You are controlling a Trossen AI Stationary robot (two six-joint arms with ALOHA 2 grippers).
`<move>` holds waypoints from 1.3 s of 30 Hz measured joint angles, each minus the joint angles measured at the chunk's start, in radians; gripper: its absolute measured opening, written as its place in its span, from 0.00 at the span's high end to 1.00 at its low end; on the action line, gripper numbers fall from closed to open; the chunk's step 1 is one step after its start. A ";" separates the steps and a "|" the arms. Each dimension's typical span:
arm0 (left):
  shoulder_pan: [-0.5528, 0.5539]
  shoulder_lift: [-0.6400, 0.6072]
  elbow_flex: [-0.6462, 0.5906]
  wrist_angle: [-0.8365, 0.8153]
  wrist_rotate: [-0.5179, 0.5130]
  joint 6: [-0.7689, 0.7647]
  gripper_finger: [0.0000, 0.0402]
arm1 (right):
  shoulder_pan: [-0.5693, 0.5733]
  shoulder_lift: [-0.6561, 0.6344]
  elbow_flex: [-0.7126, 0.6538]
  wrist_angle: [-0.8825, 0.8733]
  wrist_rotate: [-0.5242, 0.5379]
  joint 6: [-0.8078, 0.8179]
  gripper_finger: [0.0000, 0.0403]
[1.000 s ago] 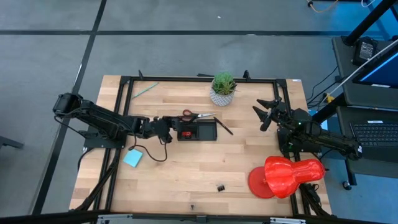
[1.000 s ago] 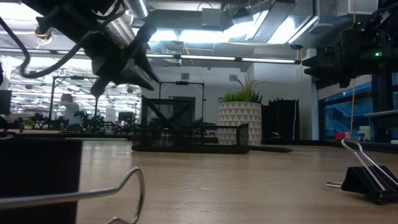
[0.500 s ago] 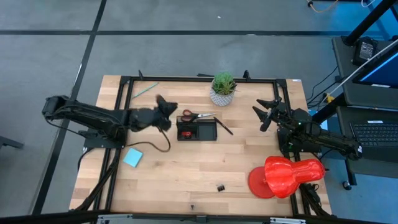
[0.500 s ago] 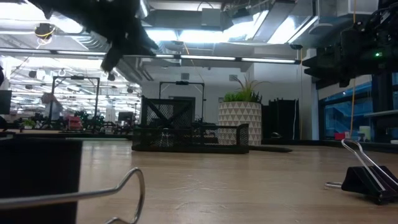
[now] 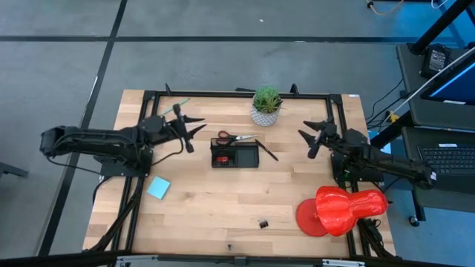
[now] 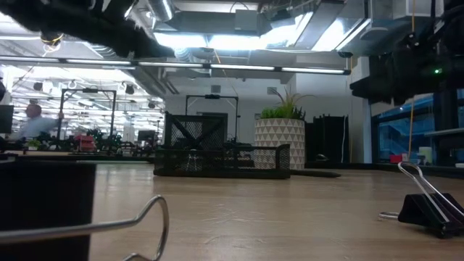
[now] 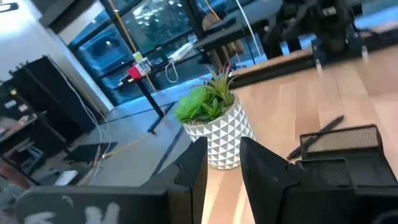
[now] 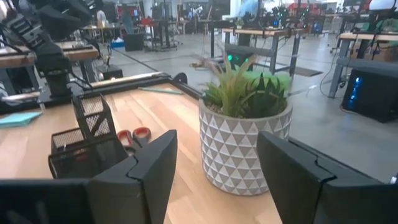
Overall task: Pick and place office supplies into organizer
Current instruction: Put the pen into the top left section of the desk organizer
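Note:
The black organizer point(image 5: 235, 154) stands mid-table, with something red in its left compartment. Red-handled scissors point(image 5: 232, 138) lie along its far side and a dark pen point(image 5: 268, 151) lies at its right end. A green pencil point(image 5: 172, 106) lies at the far left, a light blue notepad point(image 5: 158, 188) at the near left, and a black clip point(image 5: 263, 223) toward the near edge. My left gripper point(image 5: 194, 132) is open and empty, raised to the left of the scissors. My right gripper point(image 5: 308, 139) is open and empty, right of the pen.
A potted plant point(image 5: 266, 106) in a white pot stands behind the organizer. A large red plastic object point(image 5: 341, 209) sits at the near right. A black frame point(image 5: 148, 119) runs along the table's sides. Bare wood lies between the organizer and the near edge.
My left gripper has risen from beside the organizer's left end and drawn back toward the table's far-left, ending level with the scissors. The organizer and the other things have stayed where they were.

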 joint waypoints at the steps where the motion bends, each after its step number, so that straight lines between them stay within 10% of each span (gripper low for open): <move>1: 0.007 0.000 -0.026 0.042 0.001 -0.012 0.78 | 0.000 0.010 0.000 0.002 0.000 0.000 0.44; 13: 0.049 0.000 -0.267 0.420 -0.001 -0.161 0.78 | 0.002 0.182 0.084 -0.001 -0.020 -0.002 0.44; 39: 0.049 0.001 -0.357 0.420 -0.037 -0.299 0.77 | 0.165 0.948 0.394 -0.033 -0.047 0.039 0.44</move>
